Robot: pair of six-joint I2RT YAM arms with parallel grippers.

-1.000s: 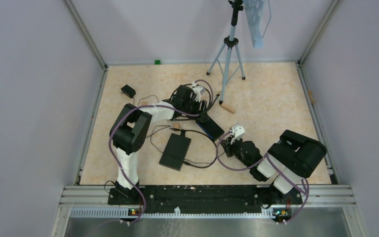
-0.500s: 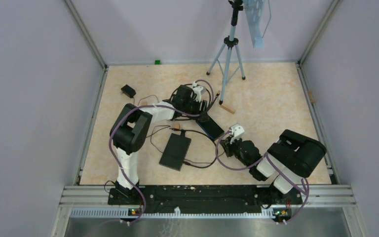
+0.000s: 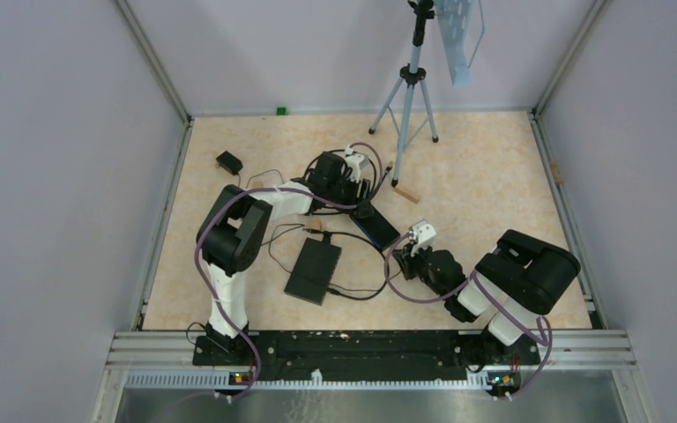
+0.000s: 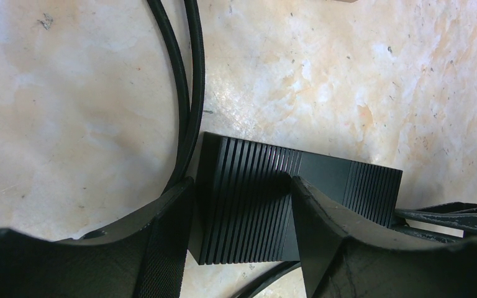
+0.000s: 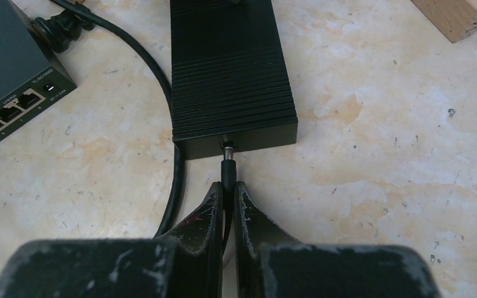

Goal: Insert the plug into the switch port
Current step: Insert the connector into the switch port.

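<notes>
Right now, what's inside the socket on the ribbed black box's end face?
The plug, held by the right end effector, sits at the ribbed black box socket; its tip is hidden inside.

Evenly and softly lit from overhead, bright without harsh shadows. Faint glare on the table (image 4: 298, 81) at centre frame in the left wrist view. Blurred, out of focus along the bottom edges of both wrist views. Sharp overhead view.

arms (image 3: 229, 238): black-white links | cables (image 3: 419, 295): purple | claw (image 5: 228, 205): black, seemingly scuffed
</notes>
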